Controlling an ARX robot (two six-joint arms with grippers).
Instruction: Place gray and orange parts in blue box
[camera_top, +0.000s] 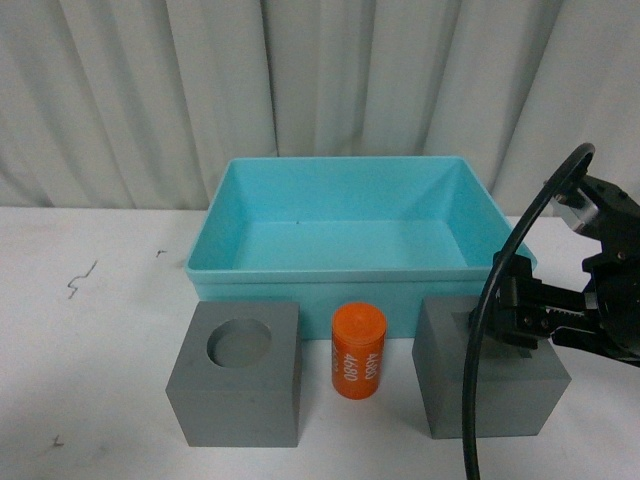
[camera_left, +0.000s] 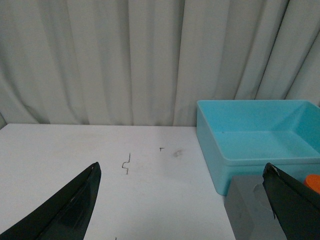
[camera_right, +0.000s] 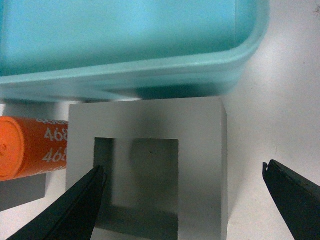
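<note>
Over square-recess gray cube, right end effector spread wide; left end effector too.

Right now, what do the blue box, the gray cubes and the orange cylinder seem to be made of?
Blue box: likely moulded plastic, smooth, soft sheen, rounded rim. Round-recess cube and square-recess cube: matte gray, no glare; perhaps plastic, uncertain. Orange cylinder: smooth, slightly glossy, white printed digits; probably plastic.
</note>
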